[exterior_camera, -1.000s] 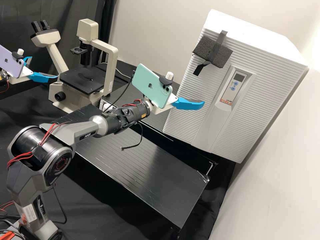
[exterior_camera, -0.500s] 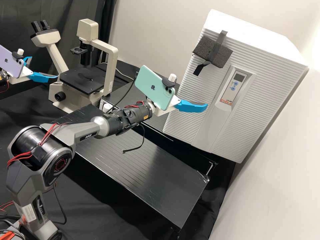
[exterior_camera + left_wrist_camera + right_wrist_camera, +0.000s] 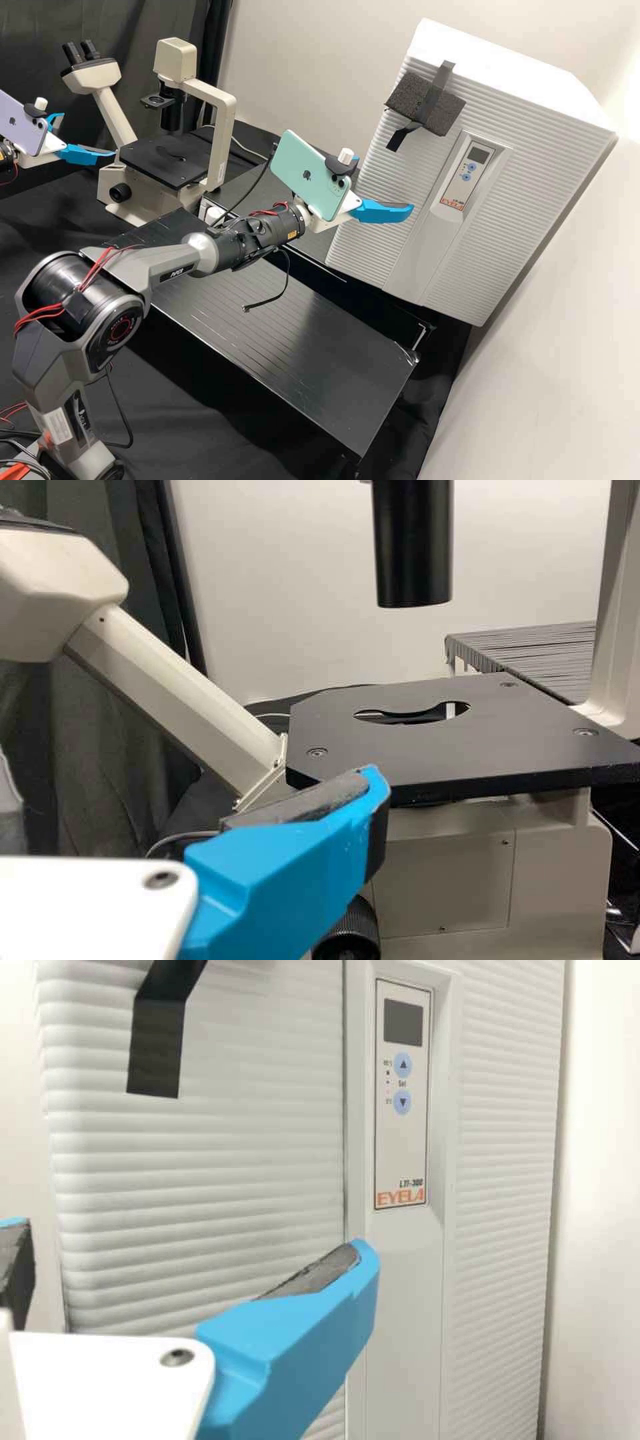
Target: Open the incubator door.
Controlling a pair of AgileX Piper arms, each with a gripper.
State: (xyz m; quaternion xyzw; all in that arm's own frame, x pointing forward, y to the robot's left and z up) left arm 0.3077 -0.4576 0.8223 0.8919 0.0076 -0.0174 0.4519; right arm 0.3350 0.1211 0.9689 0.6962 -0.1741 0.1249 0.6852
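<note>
"Fingers [image 3: 385,212] of the right gripper [image 3: 383,185] first: how do they stand?"

"Spread well apart."

"And the arm behind it?"

"It rises from eight o'clock in the high view, bends at a big round joint [image 3: 120,331], then stretches out between two and three. The gripper points to three, with a mint phone [image 3: 307,175] mounted behind it."

"So where's the incubator door [image 3: 507,213]?"

"At three o'clock from that gripper, near it. Shut, pale and ribbed, with the control panel [image 3: 467,175] set in its front. Whether a fingertip touches it, I can't tell."

"What's that dark lump?"

"Foam [image 3: 447,113], held on by black tape [image 3: 443,75], at the gripper's one o'clock."

"Below?"

"Black tabletop [image 3: 280,327], towards seven."

"And the left gripper [image 3: 88,135]?"

"Open too, out at the high view's ten o'clock, pointing roughly to three. Its lavender phone [image 3: 23,123] is at its nine, and the microscope [image 3: 223,147] is near, between three and four."
</note>
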